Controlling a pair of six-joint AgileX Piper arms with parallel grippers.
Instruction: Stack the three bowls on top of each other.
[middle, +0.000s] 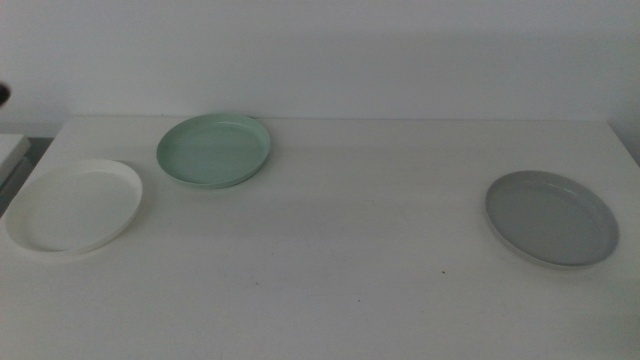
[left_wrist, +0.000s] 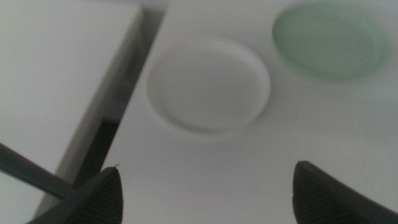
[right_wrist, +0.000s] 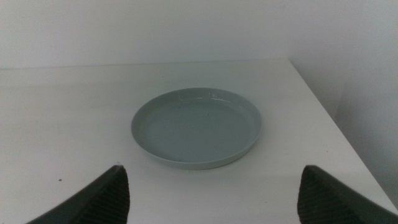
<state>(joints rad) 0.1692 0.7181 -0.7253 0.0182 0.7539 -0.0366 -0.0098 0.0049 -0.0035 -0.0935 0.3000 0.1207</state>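
While unstacked, white bowl (middle: 75, 207), mint bowl (middle: 214, 150), grey bowl (middle: 551, 217) apart.

On the table (middle: 330, 260) three bowls lie apart and unstacked: the white bowl (middle: 75, 207) at the left edge, the green bowl (middle: 214, 149) just right of it and farther back, and the grey bowl (middle: 551, 217) well apart on the right.

text: nothing readable anywhere | white bowl (middle: 75, 207): plain, no print | mint green bowl (middle: 214, 149): plain, no mark | grey bowl (middle: 551, 217): plain, no label | table (middle: 330, 260): bare of any writing or number
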